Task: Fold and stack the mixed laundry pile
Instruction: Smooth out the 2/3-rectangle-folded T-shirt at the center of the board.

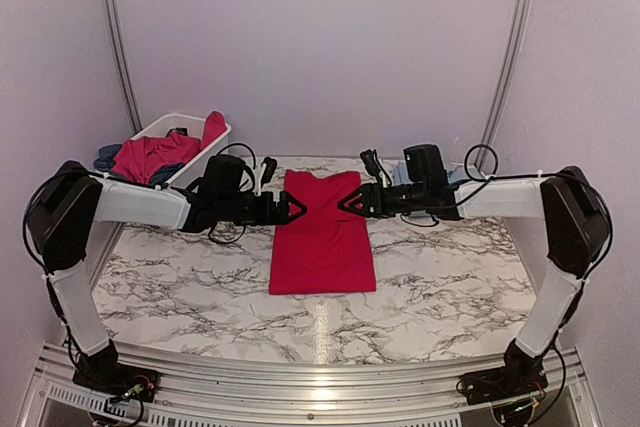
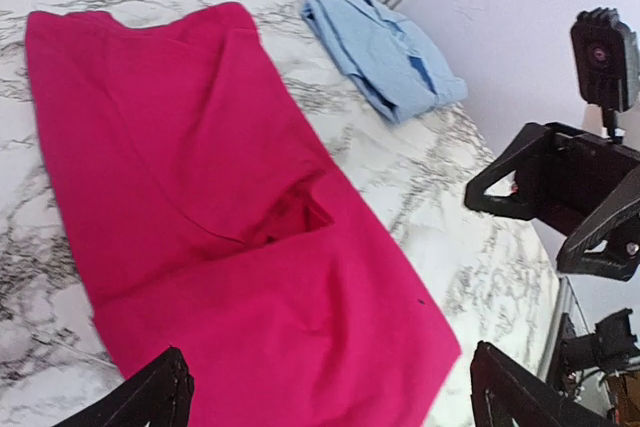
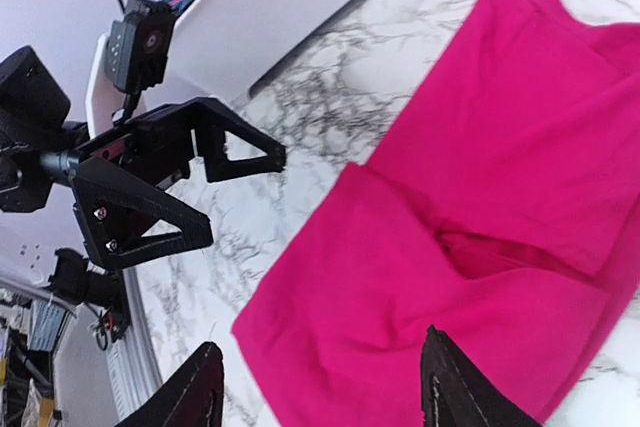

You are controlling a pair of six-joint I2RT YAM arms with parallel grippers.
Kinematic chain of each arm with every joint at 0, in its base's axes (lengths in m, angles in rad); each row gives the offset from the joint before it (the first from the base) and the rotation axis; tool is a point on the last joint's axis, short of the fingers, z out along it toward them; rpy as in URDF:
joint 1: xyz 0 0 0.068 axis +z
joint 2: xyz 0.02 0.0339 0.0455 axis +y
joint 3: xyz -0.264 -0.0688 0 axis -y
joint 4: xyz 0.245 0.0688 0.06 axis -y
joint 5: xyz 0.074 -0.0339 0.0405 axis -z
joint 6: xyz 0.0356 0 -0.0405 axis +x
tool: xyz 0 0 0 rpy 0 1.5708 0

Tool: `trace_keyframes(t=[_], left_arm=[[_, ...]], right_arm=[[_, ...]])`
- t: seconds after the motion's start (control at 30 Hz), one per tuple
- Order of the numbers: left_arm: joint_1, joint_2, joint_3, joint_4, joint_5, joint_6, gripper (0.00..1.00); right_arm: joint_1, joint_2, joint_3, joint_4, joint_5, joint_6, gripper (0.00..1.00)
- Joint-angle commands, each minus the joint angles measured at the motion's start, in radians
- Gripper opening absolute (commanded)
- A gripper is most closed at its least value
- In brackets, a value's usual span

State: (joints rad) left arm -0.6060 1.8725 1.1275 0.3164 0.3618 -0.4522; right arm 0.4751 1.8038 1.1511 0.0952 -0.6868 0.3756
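A bright red garment (image 1: pixel 322 235) lies flat on the marble table, folded lengthwise into a long strip. It fills the left wrist view (image 2: pixel 200 207) and the right wrist view (image 3: pixel 480 247). My left gripper (image 1: pixel 293 209) is open and empty just above its left edge, near the top. My right gripper (image 1: pixel 352 202) is open and empty above its right edge, facing the left one. A folded light blue shirt (image 2: pixel 385 47) lies at the back right of the table. More red cloth (image 1: pixel 150 155) and dark blue cloth (image 1: pixel 108 157) sit in the basket.
A white plastic basket (image 1: pixel 200 162) stands at the back left, close behind my left arm; it also shows in the right wrist view (image 3: pixel 270 7). Bare marble table (image 1: pixel 180 287) lies in front of and beside the red garment. Walls close in on the sides and back.
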Motion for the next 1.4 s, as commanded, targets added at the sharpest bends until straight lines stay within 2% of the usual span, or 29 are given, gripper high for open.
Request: trace_keyframes(t=[0.0,0.1,0.27,0.4,0.53,0.63,0.83,1.03,1.13,1.2,1.27,1.37], left_arm=[[-0.079,-0.126,-0.151,0.108,0.109,-0.086,0.99],[-0.136,-0.177,-0.269,0.232,0.187,-0.199,0.99],[-0.195,-0.157,-0.38,0.455,0.254,-0.358,0.99],[-0.196,-0.1,-0.419,0.593,0.272,-0.433,0.99],[-0.197,0.006,-0.447,0.816,0.29,-0.56,0.99],[-0.19,0.057,-0.445,0.831,0.275,-0.575,0.99],[-0.148,0.135,-0.468,0.835,0.252,-0.622,0.99],[-0.092,0.247,-0.543,1.02,0.252,-0.719,0.99],[-0.087,0.243,-0.577,1.022,0.248,-0.703,0.99],[-0.087,0.174,-0.599,0.962,0.237,-0.645,0.99],[-0.086,0.074,-0.606,0.817,0.205,-0.552,0.99],[-0.086,-0.105,-0.595,0.482,0.113,-0.363,0.99]], right_arm=[[0.106,-0.081,-0.16,0.152,-0.086,0.176,0.64],[0.174,-0.122,-0.277,0.253,-0.106,0.275,0.69],[0.232,-0.104,-0.383,0.439,-0.129,0.415,0.7],[0.231,-0.036,-0.39,0.522,-0.127,0.447,0.7],[0.218,0.06,-0.382,0.641,-0.148,0.512,0.7],[0.2,0.117,-0.401,0.738,-0.16,0.578,0.7],[0.122,0.17,-0.482,0.804,-0.168,0.625,0.7],[0.086,0.216,-0.575,0.896,-0.184,0.66,0.7],[0.079,0.198,-0.623,0.904,-0.178,0.657,0.7],[0.073,0.152,-0.65,0.88,-0.17,0.64,0.69],[0.074,0.073,-0.661,0.783,-0.146,0.568,0.67],[0.074,-0.086,-0.643,0.551,-0.097,0.423,0.65]])
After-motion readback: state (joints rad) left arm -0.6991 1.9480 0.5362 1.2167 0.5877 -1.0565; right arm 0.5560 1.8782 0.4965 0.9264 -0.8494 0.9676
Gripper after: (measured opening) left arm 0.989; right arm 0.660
